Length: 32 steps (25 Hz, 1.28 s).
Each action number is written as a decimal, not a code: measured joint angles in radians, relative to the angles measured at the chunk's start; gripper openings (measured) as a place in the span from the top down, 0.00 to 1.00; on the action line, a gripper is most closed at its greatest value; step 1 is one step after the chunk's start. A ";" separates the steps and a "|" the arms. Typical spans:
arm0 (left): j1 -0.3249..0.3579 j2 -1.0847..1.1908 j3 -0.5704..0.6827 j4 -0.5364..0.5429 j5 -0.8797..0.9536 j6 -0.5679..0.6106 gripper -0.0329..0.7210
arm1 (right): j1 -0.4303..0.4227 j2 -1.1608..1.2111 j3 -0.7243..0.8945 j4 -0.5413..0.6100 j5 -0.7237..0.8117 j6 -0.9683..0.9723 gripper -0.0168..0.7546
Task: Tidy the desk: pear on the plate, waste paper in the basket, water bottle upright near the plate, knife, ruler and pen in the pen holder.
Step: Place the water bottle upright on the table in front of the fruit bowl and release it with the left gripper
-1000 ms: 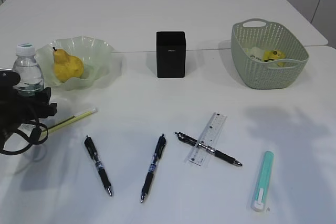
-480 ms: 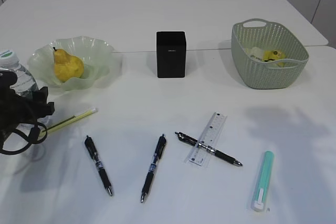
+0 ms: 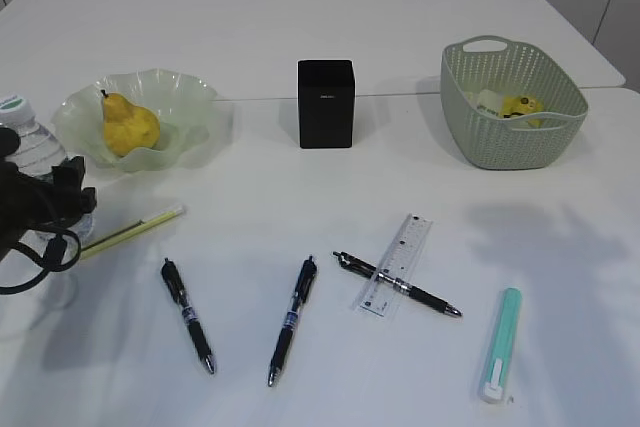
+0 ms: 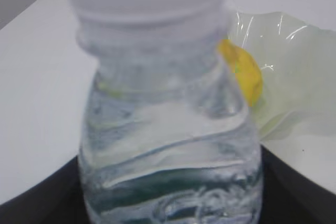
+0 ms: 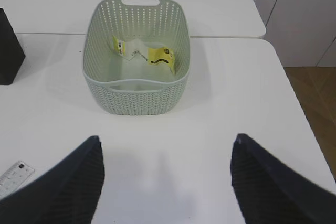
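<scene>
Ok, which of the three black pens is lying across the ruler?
The rightmost black pen: it crosses the clear ruler. The middle pen and the left pen lie alone on the bare desk.

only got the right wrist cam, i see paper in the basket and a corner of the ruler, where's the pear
Observer: The pear sits on the plate, at the far left of the desk.
Operator: ok and the bottle
Observer: The water bottle is in the left gripper, tilted, just left of the plate.
Operator: what's the ruler lying on
Observer: The ruler lies crosswise under a black pen, flat on the desk in front of the pen holder.
</scene>
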 joint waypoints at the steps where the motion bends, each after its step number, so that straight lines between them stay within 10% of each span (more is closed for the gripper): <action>1: 0.000 -0.005 0.002 0.000 0.000 0.000 0.22 | 0.000 0.000 0.000 0.000 0.000 0.000 0.22; 32: -0.003 -0.251 0.038 0.006 0.000 0.000 0.22 | 0.000 0.000 0.000 0.000 0.000 0.000 0.22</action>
